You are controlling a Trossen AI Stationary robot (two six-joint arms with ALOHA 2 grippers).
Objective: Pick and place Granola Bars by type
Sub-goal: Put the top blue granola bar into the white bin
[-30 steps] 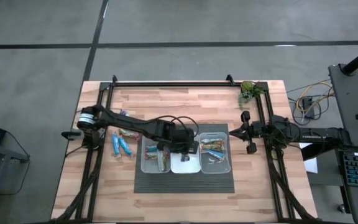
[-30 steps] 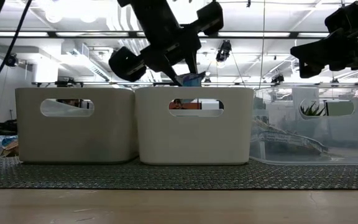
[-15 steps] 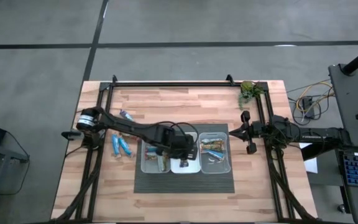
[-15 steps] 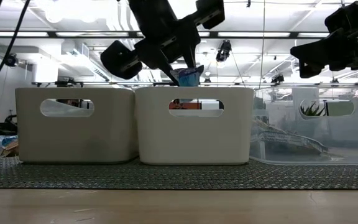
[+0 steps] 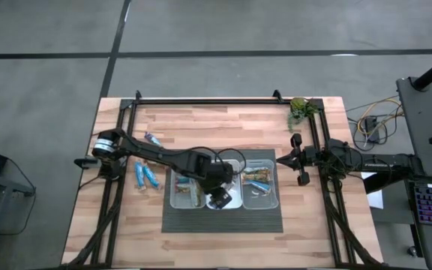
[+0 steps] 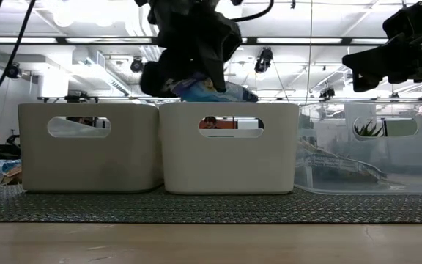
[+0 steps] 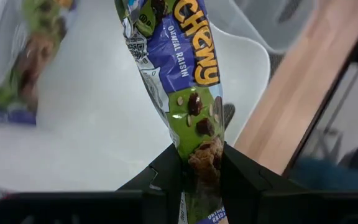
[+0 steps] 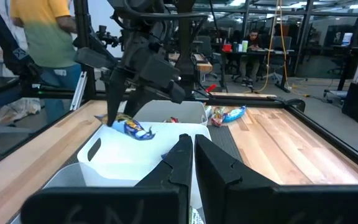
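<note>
The left gripper [image 7: 199, 180], clamped on a blue bar [image 7: 179, 81], hangs over the middle bin [image 5: 233, 201]. Beside it, loose bars [image 5: 145, 175] wait on the table. The right gripper [image 5: 280, 158] idles, fingers together.

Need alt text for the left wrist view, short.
The left gripper pinches one end of a blue-and-green Chewy oatmeal raisin granola bar above a white bin. Another granola bar lies in that bin; the wooden table shows beyond.
</note>
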